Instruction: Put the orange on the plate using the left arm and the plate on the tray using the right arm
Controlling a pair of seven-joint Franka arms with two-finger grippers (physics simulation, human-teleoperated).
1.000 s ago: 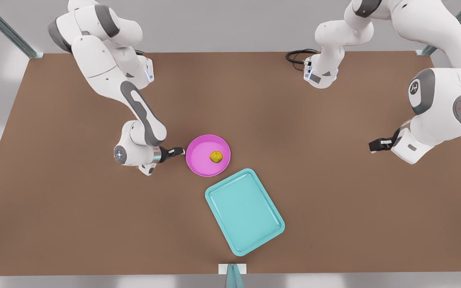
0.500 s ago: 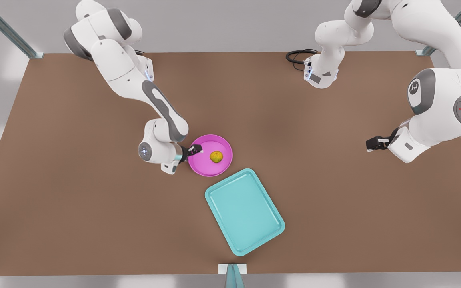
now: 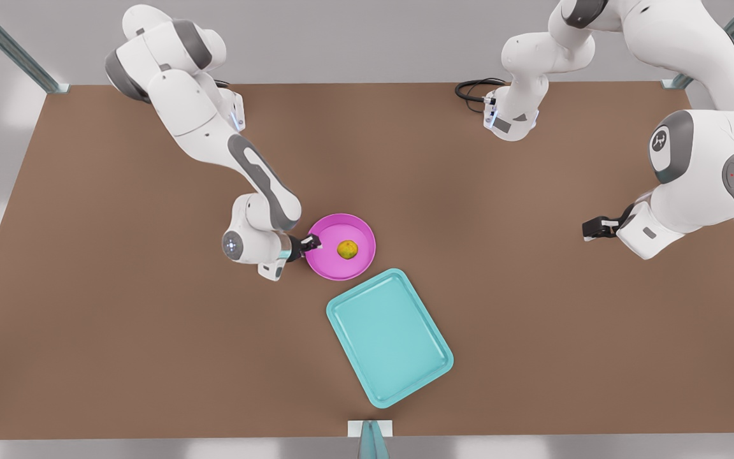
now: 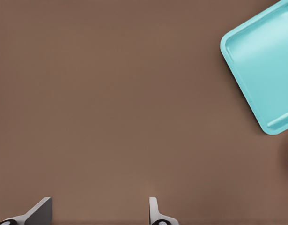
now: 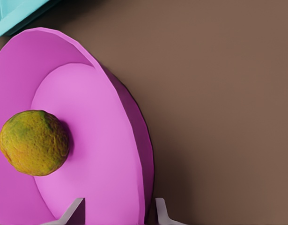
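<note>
The right hand [image 3: 311, 242] grips the near rim of the plate [image 3: 341, 271], a smooth, glossy magenta dish with a raised edge, one finger inside and one outside in the right wrist view. Just ahead of that hand, on the plate's floor, sits the orange [image 3: 347, 249], dimpled, yellow-orange with green patches. Beyond the plate and just beside it lies the tray [image 3: 390, 337], a matte teal rectangle with rounded corners, on the plain brown worktop [image 3: 118, 331]. The left hand [image 3: 591, 228] waits well apart, fingers spread wide over bare worktop; its fingertips [image 4: 40, 211] show at the bottom edge of the view.
</note>
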